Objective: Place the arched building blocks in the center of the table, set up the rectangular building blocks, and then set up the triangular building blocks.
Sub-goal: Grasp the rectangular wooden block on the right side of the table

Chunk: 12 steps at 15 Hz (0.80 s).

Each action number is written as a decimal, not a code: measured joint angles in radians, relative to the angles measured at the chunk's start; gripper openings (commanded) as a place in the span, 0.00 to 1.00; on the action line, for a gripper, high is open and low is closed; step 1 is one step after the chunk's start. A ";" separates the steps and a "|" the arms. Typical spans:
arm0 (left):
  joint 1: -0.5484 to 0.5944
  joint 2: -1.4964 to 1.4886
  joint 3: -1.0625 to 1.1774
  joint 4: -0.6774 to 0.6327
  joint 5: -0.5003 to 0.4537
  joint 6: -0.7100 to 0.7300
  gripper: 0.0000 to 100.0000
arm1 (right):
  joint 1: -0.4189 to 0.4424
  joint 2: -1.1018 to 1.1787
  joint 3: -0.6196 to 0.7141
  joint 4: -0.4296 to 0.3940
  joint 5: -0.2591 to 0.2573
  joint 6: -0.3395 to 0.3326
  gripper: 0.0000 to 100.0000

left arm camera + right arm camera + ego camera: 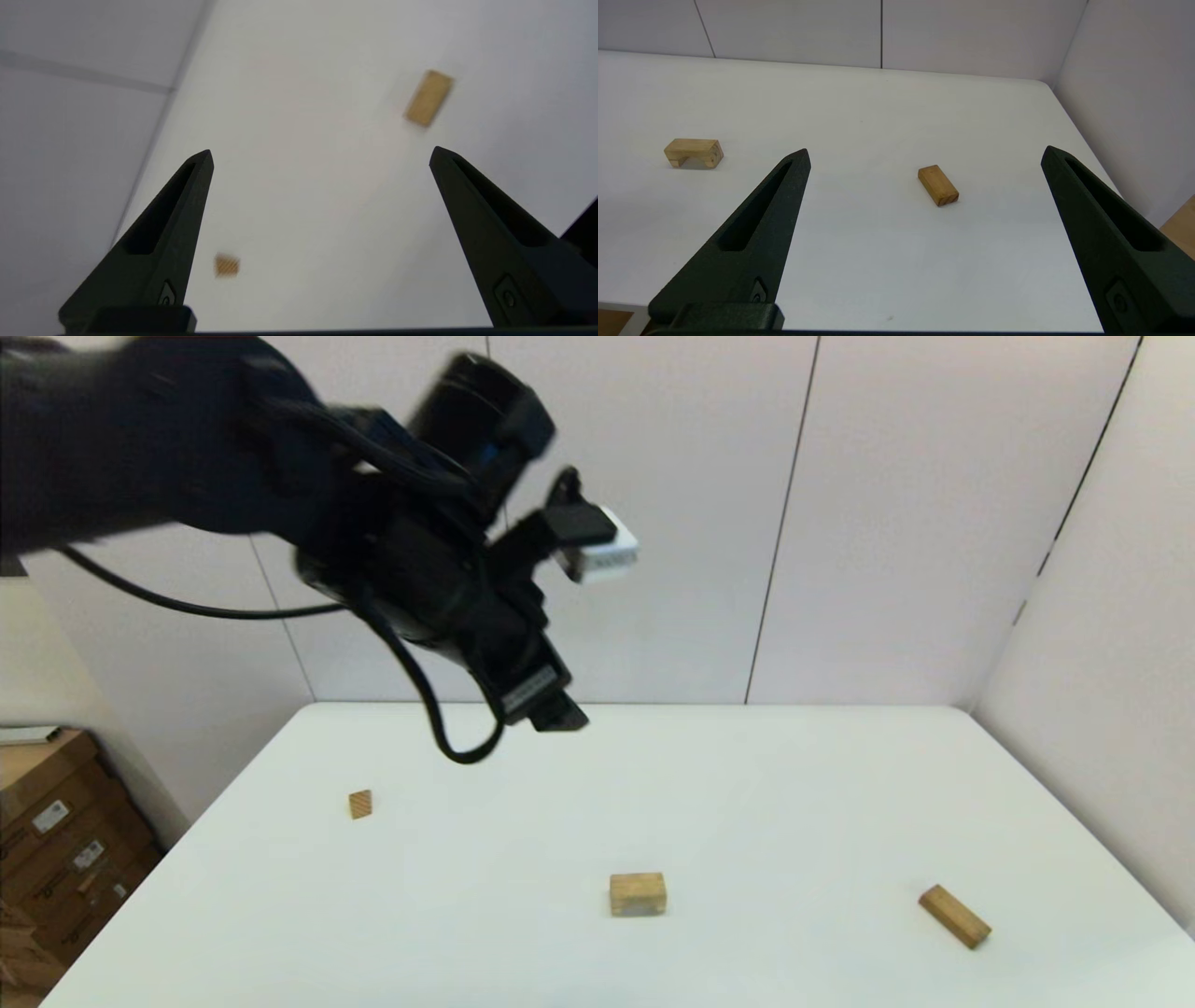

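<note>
The arched block (638, 893) stands on the white table (747, 784) near its middle, hollow side down, and shows in the right wrist view too as the arched block (693, 152). The rectangular block (954, 916) lies flat at the right front. Ahead of my open right gripper (924, 154), some way off, lies the rectangular block (938, 185). The small triangular block (360, 804) sits at the left. My left gripper (551, 705) hangs high above the table, open and empty (320, 156), with the triangular block (227, 265) far below it.
Cardboard boxes (56, 840) stand off the table's left edge. Walls close the table's far side and right side. A blurred tan block (429, 98) shows below the left gripper; which one it is I cannot tell.
</note>
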 measured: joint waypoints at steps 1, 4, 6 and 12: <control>0.026 -0.094 0.028 0.005 0.043 -0.020 1.00 | 0.000 0.000 0.000 0.000 0.000 0.000 1.00; 0.158 -0.382 0.156 0.011 0.101 -0.050 1.00 | 0.000 0.000 0.000 0.000 0.000 0.000 1.00; 0.277 -0.577 0.304 0.013 0.116 -0.074 1.00 | 0.000 0.000 0.000 0.000 0.000 0.000 1.00; 0.544 -1.127 0.829 -0.029 0.129 -0.271 1.00 | 0.000 0.000 0.000 0.000 0.000 0.000 1.00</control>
